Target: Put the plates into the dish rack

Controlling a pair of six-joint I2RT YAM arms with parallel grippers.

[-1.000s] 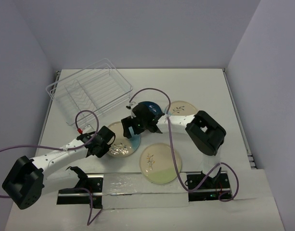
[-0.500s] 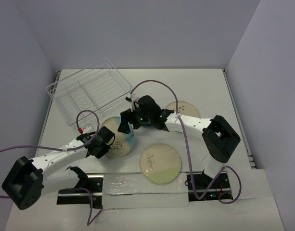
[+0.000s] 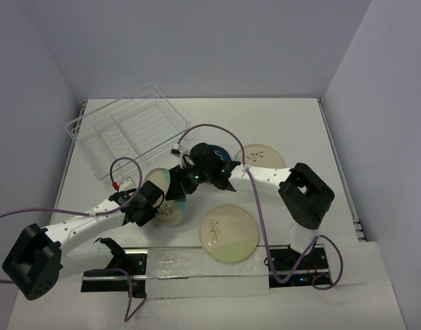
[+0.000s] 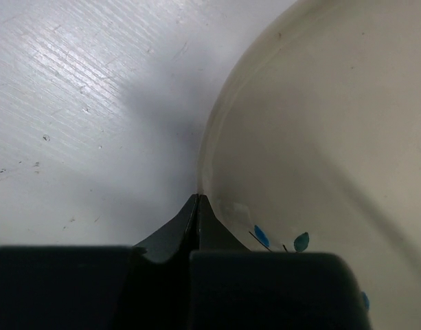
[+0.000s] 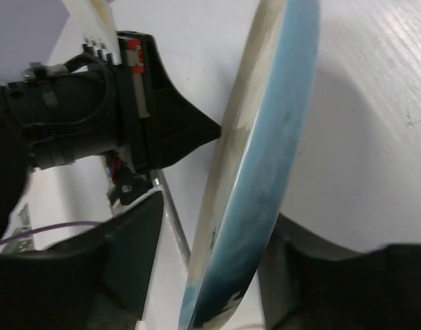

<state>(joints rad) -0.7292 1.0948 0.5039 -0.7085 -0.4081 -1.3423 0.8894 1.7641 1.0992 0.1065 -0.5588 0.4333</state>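
Vs 0.5 s ago, beige-blue plate (image 3: 170,210) tilts steeper; right end effector (image 3: 186,181) closing on it, left end effector (image 4: 198,201) clenched at rim. 4 plates, 1 dish rack (image 3: 128,130).

table (image 3: 286,124): white, faint grain | walls (image 3: 210,41): pale lavender, three sides | light: even

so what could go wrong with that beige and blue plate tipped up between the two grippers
The round beige plate with the light-blue section stands tilted on edge. The right gripper straddles its rim with a gap showing beside one finger, so it may slip and fall flat. The left gripper, fingers together, meets the rim only at its tip and could slide off.
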